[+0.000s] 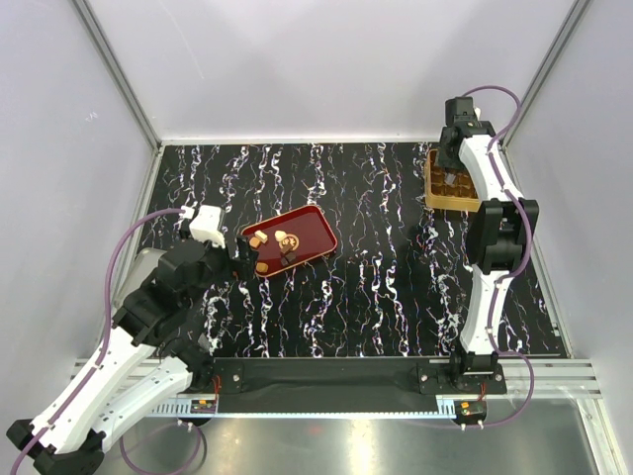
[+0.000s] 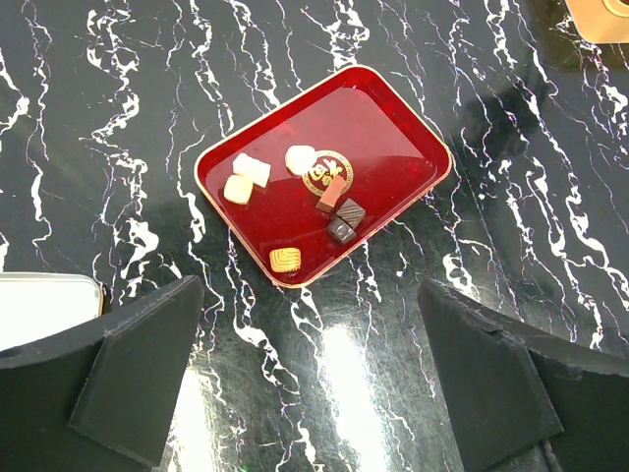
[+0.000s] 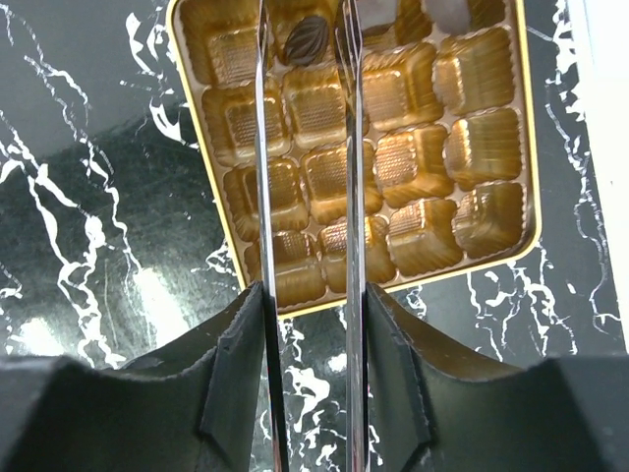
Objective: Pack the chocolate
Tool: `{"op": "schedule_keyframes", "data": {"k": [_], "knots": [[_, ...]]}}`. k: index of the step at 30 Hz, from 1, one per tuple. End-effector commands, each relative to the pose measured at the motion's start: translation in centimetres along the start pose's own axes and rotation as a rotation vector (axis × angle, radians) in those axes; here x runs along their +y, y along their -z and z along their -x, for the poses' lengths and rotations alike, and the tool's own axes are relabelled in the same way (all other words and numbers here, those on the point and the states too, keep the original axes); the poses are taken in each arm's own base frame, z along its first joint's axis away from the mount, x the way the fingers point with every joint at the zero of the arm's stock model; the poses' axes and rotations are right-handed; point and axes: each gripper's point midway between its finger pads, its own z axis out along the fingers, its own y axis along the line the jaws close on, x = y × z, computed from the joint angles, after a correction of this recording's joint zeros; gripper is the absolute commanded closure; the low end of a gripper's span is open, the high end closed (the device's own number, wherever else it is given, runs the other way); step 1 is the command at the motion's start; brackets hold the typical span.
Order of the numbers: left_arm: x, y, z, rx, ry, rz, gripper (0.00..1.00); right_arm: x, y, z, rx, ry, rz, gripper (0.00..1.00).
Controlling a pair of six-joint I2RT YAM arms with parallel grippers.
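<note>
The red tray (image 1: pixel 309 230) lies left of centre on the black marble table. In the left wrist view the tray (image 2: pixel 393 138) holds several chocolates: pale cream lumps (image 2: pixel 251 169), a tan ridged one (image 2: pixel 285 260) and dark brown ones (image 2: pixel 341 231). My left gripper (image 1: pixel 237 259) hovers just left of the tray, open wide and empty (image 2: pixel 310 295). My right gripper (image 1: pixel 451 161) is over the golden box (image 1: pixel 435 194). Its long metal blades (image 3: pixel 307 98) stand apart on either side of a dark chocolate (image 3: pixel 305 39) that lies in a far compartment of the box (image 3: pixel 491 147), with a gap on both sides.
A white-and-grey flat object (image 2: pixel 39 305) lies at the left table edge beside my left gripper. The golden box sits at the far right, close to the white enclosure wall (image 3: pixel 604 147). Walls bound the table at the back and on both sides.
</note>
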Motion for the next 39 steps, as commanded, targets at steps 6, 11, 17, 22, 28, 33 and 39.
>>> {"op": "schedule_keyframes", "data": {"k": [6,11,17,22,28,33,39], "knots": [[0.0,0.1,1.3,-0.051,0.007,0.002,0.01,1.9,7.8,2.7,-0.112,-0.026,0.136,0.51],[0.0,0.1,1.3,-0.051,0.007,0.005,0.01,8.2,12.5,-0.1,-0.156,0.093,0.282,0.51],[0.1,0.0,1.3,-0.051,0.007,0.011,0.01,15.5,17.1,-6.0,-0.164,0.250,0.455,0.51],[0.1,0.0,1.3,-0.049,0.006,0.012,0.01,21.2,21.3,-11.1,-0.166,0.391,0.635,0.51],[0.2,0.1,1.4,-0.052,0.009,0.014,0.01,25.6,24.1,-16.2,-0.258,0.593,0.831,0.50],[0.2,0.1,1.3,-0.052,0.009,0.016,0.01,27.0,25.1,-17.9,-0.251,0.652,0.941,0.48],[0.2,0.1,1.3,-0.053,0.009,0.012,0.01,28.4,25.1,-18.9,-0.243,0.725,0.952,0.46]]}}
